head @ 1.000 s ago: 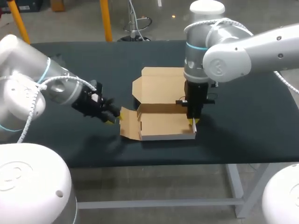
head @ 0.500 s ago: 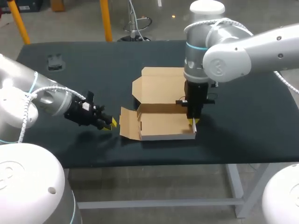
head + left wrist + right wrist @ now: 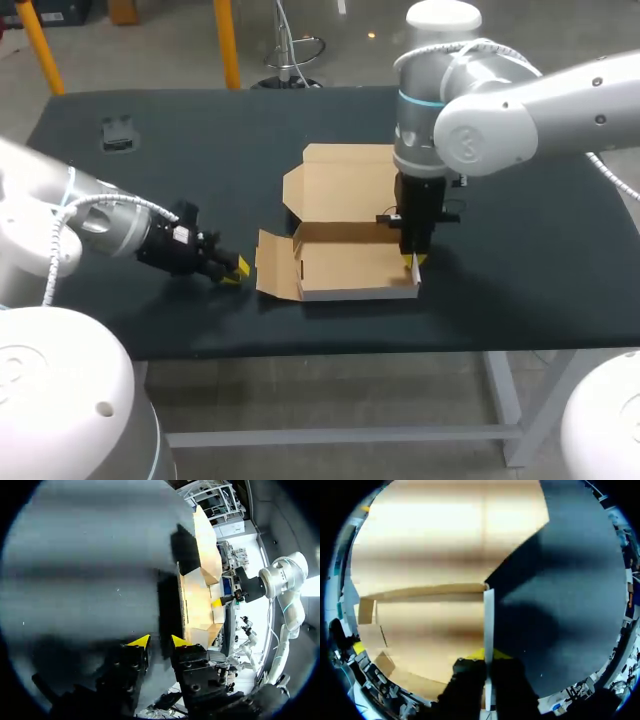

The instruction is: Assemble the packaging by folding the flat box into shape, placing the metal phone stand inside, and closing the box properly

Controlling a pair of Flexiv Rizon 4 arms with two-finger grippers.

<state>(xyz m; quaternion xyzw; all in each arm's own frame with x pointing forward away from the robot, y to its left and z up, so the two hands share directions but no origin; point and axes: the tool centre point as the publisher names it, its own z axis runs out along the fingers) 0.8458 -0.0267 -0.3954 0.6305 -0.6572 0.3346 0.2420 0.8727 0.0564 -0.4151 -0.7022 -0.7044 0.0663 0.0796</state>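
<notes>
Dropped lower, my left claw (image 3: 232, 270), tips apart, faces the brown cardboard box (image 3: 350, 265). My right claw (image 3: 413, 262) clamps its wall, so I'd scoop the side flap (image 3: 275, 265) upward.

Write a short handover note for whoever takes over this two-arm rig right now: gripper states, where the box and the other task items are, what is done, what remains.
Left gripper: open, empty, low over the table, just beside the box's left side flap.
Right gripper: shut on the box at its right wall, near the front corner.
Box: mid-table, partly folded, nothing inside; lid lies open behind it.
A small dark object, perhaps the phone stand, sits near the far left corner; too small to tell.
Done: walls partly raised.
Left: finish folding, put the stand in, close the lid.
</notes>
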